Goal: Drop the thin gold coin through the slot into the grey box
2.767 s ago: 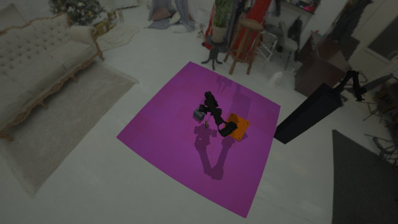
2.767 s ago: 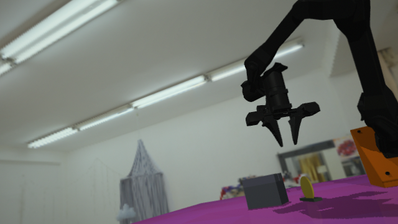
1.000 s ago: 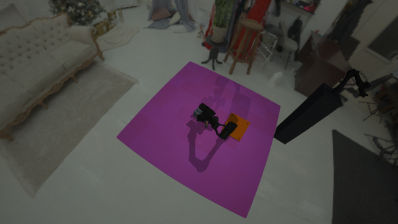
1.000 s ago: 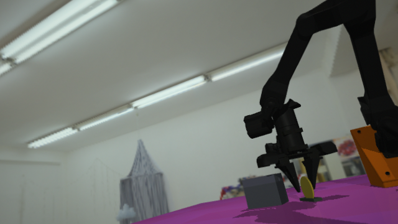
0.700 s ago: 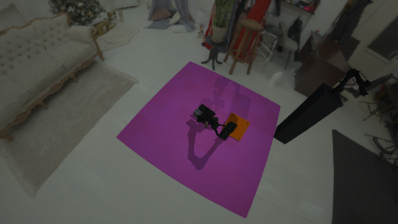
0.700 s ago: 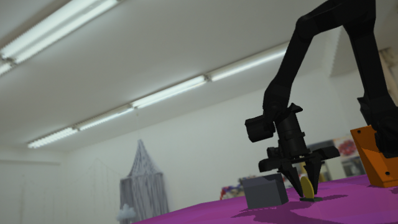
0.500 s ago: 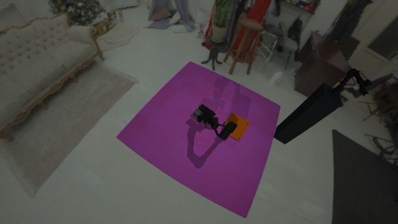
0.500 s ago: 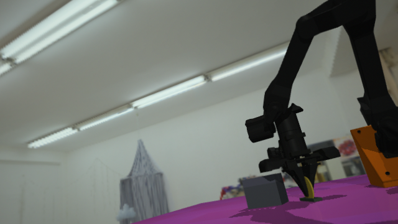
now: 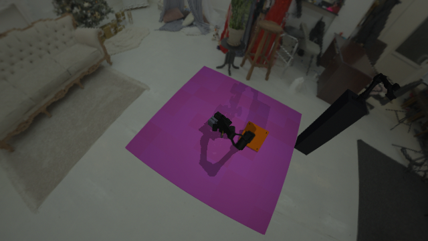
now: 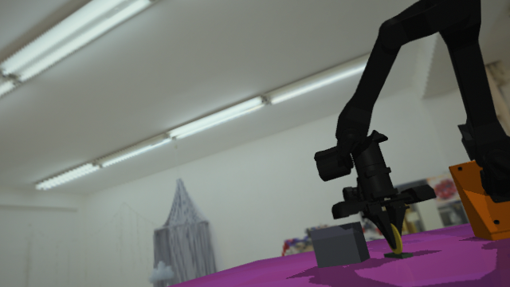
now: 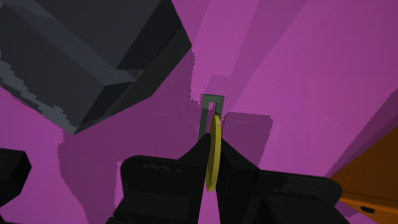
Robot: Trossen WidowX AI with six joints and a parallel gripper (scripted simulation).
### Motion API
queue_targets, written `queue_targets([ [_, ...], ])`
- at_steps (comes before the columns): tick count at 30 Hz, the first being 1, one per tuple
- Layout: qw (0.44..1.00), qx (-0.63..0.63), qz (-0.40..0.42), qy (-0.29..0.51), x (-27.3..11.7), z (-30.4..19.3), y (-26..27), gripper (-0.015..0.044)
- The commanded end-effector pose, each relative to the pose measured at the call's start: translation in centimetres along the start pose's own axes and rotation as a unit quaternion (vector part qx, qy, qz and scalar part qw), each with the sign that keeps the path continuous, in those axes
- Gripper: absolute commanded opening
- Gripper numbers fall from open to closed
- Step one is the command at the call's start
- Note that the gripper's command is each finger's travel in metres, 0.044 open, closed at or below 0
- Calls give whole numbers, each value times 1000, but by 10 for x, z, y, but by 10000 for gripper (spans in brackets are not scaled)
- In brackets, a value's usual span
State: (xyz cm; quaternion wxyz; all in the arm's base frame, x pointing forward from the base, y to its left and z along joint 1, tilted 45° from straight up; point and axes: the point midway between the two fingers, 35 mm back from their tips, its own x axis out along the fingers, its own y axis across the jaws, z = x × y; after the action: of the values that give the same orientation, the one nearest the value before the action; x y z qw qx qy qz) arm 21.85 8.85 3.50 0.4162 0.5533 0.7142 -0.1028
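The gold coin (image 9: 222, 134) (image 10: 398, 241) (image 11: 214, 162) stands on edge, shown nearly edge-on in the wrist view. My gripper (image 10: 396, 241) (image 11: 210, 137) points down and is shut on the coin, one finger on each face. The dark-green holder (image 10: 406, 255) (image 11: 204, 119) lies flat right under the coin's lower edge; whether the coin is still seated in it is hard to tell. The grey box (image 9: 212, 121) (image 10: 336, 248) (image 11: 60, 42) is closed and stands beside the gripper, at the upper left in the wrist view. Its slot is hard to make out in the shadow.
The orange arm base (image 9: 263, 136) (image 10: 470, 199) (image 11: 377, 167) is on the side of the holder away from the box. Box, holder and base rest on the purple table top (image 9: 180, 161). A tall black pillar (image 9: 329, 125) stands beyond its edge.
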Motion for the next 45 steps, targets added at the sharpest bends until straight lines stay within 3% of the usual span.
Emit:
queue_targets([
  [1, 1000, -3, 2, -5, -9, 3, 3, 0],
  [36, 1000, -4, 3, -2, -90, 0, 0, 0],
  [45, 989, -145, 3, -3, -90, 0, 0, 0],
])
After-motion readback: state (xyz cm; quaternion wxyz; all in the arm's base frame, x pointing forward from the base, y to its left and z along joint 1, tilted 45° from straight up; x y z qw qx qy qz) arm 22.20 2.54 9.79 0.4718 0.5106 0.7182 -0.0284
